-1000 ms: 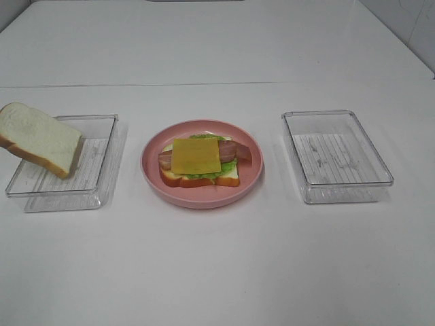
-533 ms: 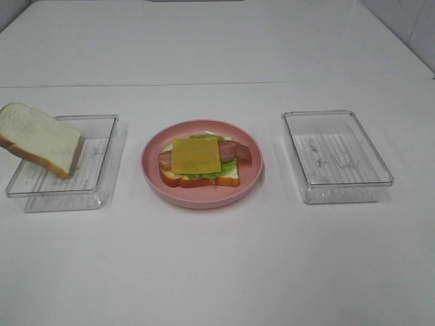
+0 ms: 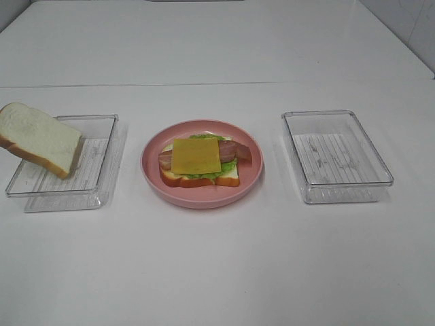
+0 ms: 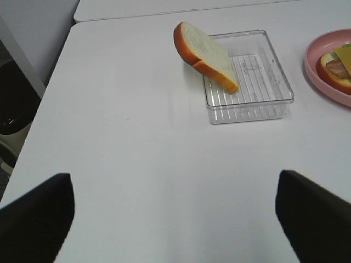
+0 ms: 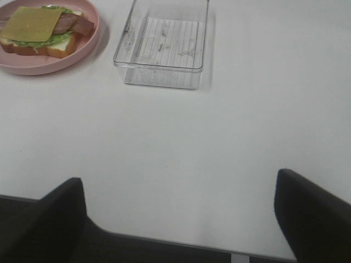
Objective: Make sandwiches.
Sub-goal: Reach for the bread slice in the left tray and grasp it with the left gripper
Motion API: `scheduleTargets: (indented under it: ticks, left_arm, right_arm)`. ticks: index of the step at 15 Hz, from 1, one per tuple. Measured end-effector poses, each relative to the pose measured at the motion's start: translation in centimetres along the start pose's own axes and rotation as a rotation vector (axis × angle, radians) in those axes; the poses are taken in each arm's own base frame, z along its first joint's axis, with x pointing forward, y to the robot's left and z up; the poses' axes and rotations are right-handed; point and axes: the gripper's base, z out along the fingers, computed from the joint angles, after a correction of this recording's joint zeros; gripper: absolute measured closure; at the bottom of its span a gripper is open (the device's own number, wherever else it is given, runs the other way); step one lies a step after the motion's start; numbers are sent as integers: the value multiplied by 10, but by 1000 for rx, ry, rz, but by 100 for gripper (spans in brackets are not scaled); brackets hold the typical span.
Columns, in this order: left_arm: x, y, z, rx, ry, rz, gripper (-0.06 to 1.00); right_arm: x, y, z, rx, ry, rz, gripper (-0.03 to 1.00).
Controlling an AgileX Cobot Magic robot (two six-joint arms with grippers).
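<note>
Seen from the high camera, a pink plate [image 3: 204, 202] sits midway between the left and right edges of the surface [image 3: 217, 272]. On it lies the open sandwich [image 3: 198, 161]: a bottom slice [image 3: 228, 178], green lettuce [image 3: 230, 166], bacon [image 3: 240, 151] and a yellow cheese square [image 3: 196, 155] on top. Toward the left edge, the second bread slice [image 3: 37, 139] leans tilted, one end down inside the left tray [image 3: 95, 173], the other raised past its rim. The right tray [image 3: 338, 157] stands well apart, toward the right edge.

In the left wrist camera, the left tool [image 4: 175, 219] hangs over bare surface with its fingers [image 4: 35, 219] spread wide and holding nothing. The tilted slice and its tray lie ahead.

In the right wrist camera, the right tool [image 5: 175, 219] is just as wide, with nothing between its fingers [image 5: 315, 213]. The right tray and the plate with the sandwich lie ahead.
</note>
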Motion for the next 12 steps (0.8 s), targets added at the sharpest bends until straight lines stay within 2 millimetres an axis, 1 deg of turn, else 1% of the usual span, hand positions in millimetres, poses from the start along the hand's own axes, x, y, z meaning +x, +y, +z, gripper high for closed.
scheduleTargets:
  ticks: [12]
  left_arm:
    - [0, 0, 0, 0, 0, 0, 3]
  right_arm:
    - [1, 2, 1, -23, 1, -19, 7]
